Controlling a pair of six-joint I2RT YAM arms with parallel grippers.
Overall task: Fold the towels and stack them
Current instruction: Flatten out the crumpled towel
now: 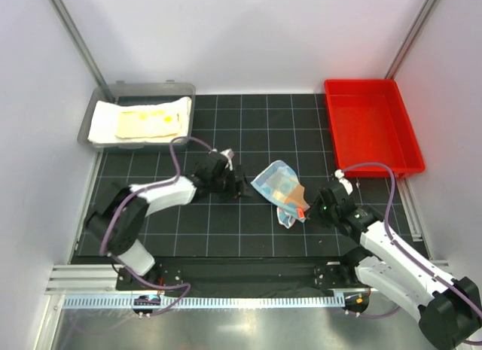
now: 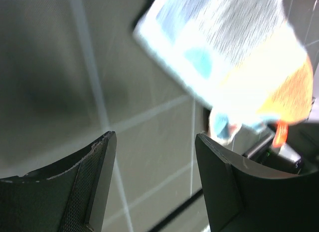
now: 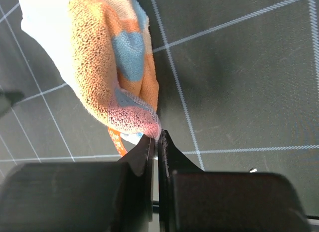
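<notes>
At the centre of the frame, on the black gridded mat (image 1: pixel 196 229), the light-blue towel (image 1: pixel 276 183) lies crumpled in a rough wedge, its terry weave patched orange. The right gripper (image 3: pixel 157 138) pinches its pinkish corner between 2 closed fingers. The left gripper (image 2: pixel 154 142) stands spread and empty just left of it. Upper left, a grey plastic tray (image 1: pixel 94 109) holds a white towel (image 1: pixel 104 130) under a pale yellow towel (image 1: pixel 149 123).

A red tray (image 1: pixel 369 132) stands on the black gridded table (image 1: pixel 226 135) beyond the right tool (image 1: pixel 307 208), well apart. A grey bin (image 1: pixel 143 87) sits well beyond the left tool (image 1: pixel 241 186), off to its left.
</notes>
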